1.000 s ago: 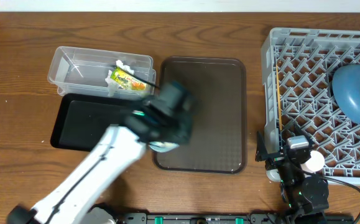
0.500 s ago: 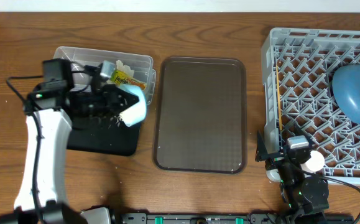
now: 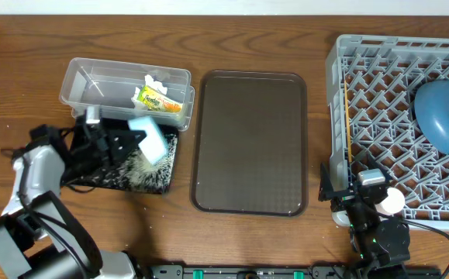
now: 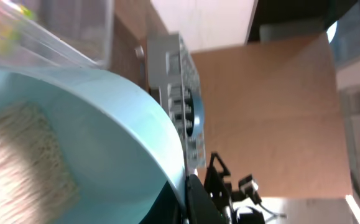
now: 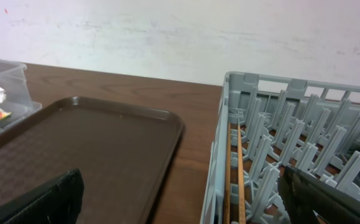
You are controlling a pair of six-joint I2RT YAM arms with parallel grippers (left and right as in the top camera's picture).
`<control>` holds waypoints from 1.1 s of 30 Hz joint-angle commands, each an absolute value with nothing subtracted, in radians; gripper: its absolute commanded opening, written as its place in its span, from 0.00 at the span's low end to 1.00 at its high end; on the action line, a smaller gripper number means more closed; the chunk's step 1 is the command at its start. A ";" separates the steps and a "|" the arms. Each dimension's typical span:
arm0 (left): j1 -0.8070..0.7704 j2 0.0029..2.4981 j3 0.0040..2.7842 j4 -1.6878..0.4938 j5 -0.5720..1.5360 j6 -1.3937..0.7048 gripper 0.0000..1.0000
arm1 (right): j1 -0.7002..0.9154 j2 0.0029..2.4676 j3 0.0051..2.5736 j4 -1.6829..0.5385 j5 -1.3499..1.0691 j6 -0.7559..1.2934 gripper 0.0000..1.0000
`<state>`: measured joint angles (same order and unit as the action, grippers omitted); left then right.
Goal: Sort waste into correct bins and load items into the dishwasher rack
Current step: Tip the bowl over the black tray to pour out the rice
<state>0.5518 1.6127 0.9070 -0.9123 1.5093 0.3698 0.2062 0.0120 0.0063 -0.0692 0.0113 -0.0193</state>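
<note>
Mint bowl [image 3: 150, 139], black tray [image 3: 100, 177], grey rack [image 3: 336, 116]

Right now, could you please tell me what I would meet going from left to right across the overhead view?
Clear tub → brown tray → grey rack, with the blue bowl at its right end.

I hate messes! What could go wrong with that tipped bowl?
Rice grains pouring from the tilted mint-green bowl land near the edge of the black tray, so some may bounce onto the table. The left tool seems to hold the bowl only by its rim; it might slip.
</note>
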 commanded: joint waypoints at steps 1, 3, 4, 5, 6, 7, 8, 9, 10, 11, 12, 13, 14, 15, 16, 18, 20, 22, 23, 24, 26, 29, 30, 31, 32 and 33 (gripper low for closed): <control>0.614 1.610 0.885 -0.915 1.573 0.487 0.06 | 0.210 0.006 0.006 -0.072 0.010 -0.023 0.99; 0.638 1.610 0.881 -0.915 1.573 0.495 0.06 | 0.210 0.006 0.006 -0.072 0.010 -0.023 0.99; 0.643 1.610 0.881 -0.915 1.573 0.502 0.06 | 0.210 0.006 0.006 -0.072 0.010 -0.023 0.99; 0.644 1.610 0.881 -0.914 1.573 0.506 0.06 | 0.210 0.006 0.006 -0.072 0.010 -0.023 0.99; 0.644 1.610 0.881 -0.914 1.573 0.506 0.06 | 0.210 0.006 0.006 -0.072 0.010 -0.023 0.99; 0.644 1.610 0.881 -0.915 1.573 0.509 0.06 | 0.210 0.006 0.006 -0.072 0.010 -0.023 0.99; 0.644 1.610 0.881 -0.915 1.573 0.513 0.06 | 0.210 0.006 0.006 -0.072 0.010 -0.023 0.99; 0.644 1.610 0.881 -0.915 1.573 0.513 0.06 | 0.210 0.006 0.006 -0.072 0.010 -0.023 0.99; 0.644 1.610 0.881 -0.915 1.573 0.513 0.06 | 0.210 0.006 0.006 -0.072 0.010 -0.023 0.99; 0.644 1.610 0.881 -0.915 1.573 0.513 0.06 | 0.210 0.006 0.006 -0.072 0.010 -0.023 0.99; 0.644 1.610 0.881 -0.915 1.573 0.513 0.06 | 0.210 0.006 0.006 -0.072 0.010 -0.023 0.99; 0.644 1.610 0.881 -0.915 1.573 0.513 0.06 | 0.210 0.006 0.006 -0.072 0.010 -0.023 0.99; 0.644 1.610 0.881 -0.915 1.573 0.513 0.06 | 0.210 0.006 0.006 -0.072 0.010 -0.023 0.99; 0.644 1.610 0.881 -0.915 1.573 0.513 0.06 | 0.210 0.006 0.006 -0.072 0.010 -0.023 0.99; 0.644 1.610 0.881 -0.915 1.573 0.513 0.06 | 0.210 0.006 0.006 -0.072 0.010 -0.023 0.99; 0.644 1.610 0.881 -0.915 1.573 0.513 0.06 | 0.210 0.006 0.006 -0.072 0.010 -0.023 0.99; 0.644 1.610 0.881 -0.917 1.573 0.513 0.06 | 0.210 0.007 0.006 -0.072 0.010 -0.023 0.99; 0.644 1.610 0.881 -0.918 1.573 0.524 0.06 | 0.210 0.007 0.006 -0.072 0.010 -0.023 0.99; 0.644 1.610 0.881 -0.917 1.572 0.568 0.06 | 0.210 0.007 0.006 -0.073 0.010 -0.023 0.99; 0.644 1.611 0.881 -0.906 1.568 0.606 0.06 | 0.210 0.007 0.006 -0.072 0.010 -0.023 0.99; 0.644 1.614 0.881 -0.896 1.573 0.566 0.06 | 0.210 0.007 0.006 -0.072 0.010 -0.023 0.99; 0.635 1.612 0.879 -0.907 1.562 0.625 0.06 | 0.210 0.007 0.006 -0.072 0.010 -0.023 0.99; 0.633 1.614 0.879 -0.897 1.557 0.643 0.06 | 0.210 0.007 0.006 -0.072 0.010 -0.023 0.99; 0.633 1.614 0.879 -0.887 1.549 0.635 0.06 | 0.210 0.007 0.006 -0.072 0.010 -0.023 0.99; 0.633 1.614 0.879 -0.887 1.537 0.623 0.06 | 0.210 0.007 0.006 -0.073 0.010 -0.023 0.99; 0.632 1.614 0.879 -0.888 1.512 0.604 0.06 | 0.210 0.007 0.006 -0.072 0.010 -0.023 0.99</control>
<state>0.6376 1.6127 0.8848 -0.8879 1.5352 0.5694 0.2062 0.0120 0.0063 -0.0689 0.0109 -0.0196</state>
